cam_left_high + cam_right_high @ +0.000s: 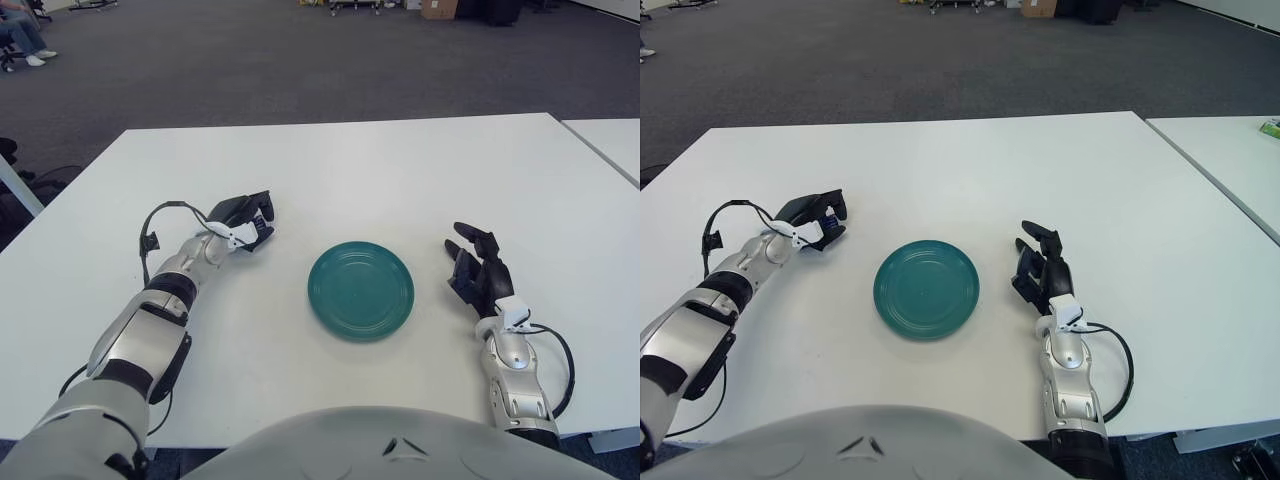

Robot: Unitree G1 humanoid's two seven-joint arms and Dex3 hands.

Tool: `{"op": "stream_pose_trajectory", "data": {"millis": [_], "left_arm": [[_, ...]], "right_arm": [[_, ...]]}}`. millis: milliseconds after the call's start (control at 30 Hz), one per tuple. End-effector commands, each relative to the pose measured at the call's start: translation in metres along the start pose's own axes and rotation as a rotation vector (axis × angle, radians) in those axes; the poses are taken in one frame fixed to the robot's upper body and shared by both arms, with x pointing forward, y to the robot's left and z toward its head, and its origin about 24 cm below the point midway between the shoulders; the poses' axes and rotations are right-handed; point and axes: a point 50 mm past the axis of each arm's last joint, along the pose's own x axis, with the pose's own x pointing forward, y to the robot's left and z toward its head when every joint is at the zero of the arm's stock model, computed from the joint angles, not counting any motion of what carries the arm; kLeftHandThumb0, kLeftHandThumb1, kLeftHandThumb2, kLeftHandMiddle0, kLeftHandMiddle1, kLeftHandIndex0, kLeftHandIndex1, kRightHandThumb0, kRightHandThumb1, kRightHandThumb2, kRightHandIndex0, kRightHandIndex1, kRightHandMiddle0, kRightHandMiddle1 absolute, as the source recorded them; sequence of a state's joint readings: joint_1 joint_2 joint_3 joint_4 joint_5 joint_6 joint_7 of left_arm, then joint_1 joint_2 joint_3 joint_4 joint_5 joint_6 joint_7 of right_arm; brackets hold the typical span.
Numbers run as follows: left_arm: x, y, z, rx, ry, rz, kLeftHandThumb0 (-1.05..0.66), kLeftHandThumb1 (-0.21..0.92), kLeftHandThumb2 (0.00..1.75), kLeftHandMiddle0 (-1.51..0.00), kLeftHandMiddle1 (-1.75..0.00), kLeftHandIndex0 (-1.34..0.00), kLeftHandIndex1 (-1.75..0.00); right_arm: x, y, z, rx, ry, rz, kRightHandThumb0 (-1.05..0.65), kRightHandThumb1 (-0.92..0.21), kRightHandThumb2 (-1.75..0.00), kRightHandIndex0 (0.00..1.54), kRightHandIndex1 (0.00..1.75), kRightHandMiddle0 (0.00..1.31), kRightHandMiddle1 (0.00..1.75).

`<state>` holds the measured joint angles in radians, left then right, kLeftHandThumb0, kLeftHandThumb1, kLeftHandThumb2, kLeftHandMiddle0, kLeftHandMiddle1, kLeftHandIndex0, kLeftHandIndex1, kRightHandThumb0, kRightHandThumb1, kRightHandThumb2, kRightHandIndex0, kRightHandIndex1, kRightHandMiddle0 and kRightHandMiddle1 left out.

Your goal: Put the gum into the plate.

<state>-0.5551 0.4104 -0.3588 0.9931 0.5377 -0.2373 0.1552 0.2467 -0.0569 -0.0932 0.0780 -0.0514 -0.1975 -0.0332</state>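
Observation:
A teal plate (361, 290) sits on the white table (340, 170), at its middle near the front, with nothing in it. My left hand (245, 222) lies on the table just left of the plate. Its fingers are curled around a small object, the gum (824, 233), of which only a bit of blue shows between the fingers. My right hand (478, 265) shows just right of the plate, fingers spread and holding nothing.
A second white table (610, 140) stands to the right across a narrow gap, with a small green item (1270, 127) on it. Beyond the table is grey carpet, with a seated person (20, 35) at the far left.

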Motion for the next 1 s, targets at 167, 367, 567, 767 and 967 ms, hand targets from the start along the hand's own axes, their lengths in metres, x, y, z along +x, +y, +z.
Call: {"op": "stream_pose_trajectory", "data": {"millis": [167,367,567,767,967], "left_arm": [[-0.003,0.029,0.012,-0.022,-0.081,0.065,-0.44,0.40,1.21,-1.12,-1.75,-0.54,-1.75],[-0.006,0.038,0.025,-0.033,-0.148,0.076,-0.44,0.39,1.23,-1.16,-1.75,-0.55,-1.75],[-0.007,0.042,0.035,-0.044,-0.174,0.073,-0.44,0.38,1.24,-1.19,-1.75,-0.56,-1.75],[-0.010,0.047,0.052,-0.036,-0.256,0.093,-0.44,0.39,1.22,-1.21,-1.75,-0.55,-1.75],[-0.014,0.046,0.057,-0.040,-0.307,0.073,-0.44,0.39,1.21,-1.20,-1.75,-0.54,-1.75]], "right_arm": [[-0.015,-0.001,-0.034,0.003,0.196,-0.003,-0.82,-0.92,-0.98,0.54,0.09,0.06,0.88],[-0.014,0.001,-0.034,0.004,0.203,0.001,-0.83,-0.92,-0.98,0.55,0.09,0.05,0.87],[-0.014,0.003,-0.034,0.006,0.204,0.009,-0.84,-0.92,-0.99,0.54,0.08,0.05,0.87],[-0.014,0.005,-0.034,0.003,0.203,0.015,-0.84,-0.92,-0.99,0.53,0.08,0.04,0.87],[-0.014,0.006,-0.034,0.002,0.201,0.021,-0.84,-0.92,-0.99,0.53,0.07,0.04,0.87]]}}
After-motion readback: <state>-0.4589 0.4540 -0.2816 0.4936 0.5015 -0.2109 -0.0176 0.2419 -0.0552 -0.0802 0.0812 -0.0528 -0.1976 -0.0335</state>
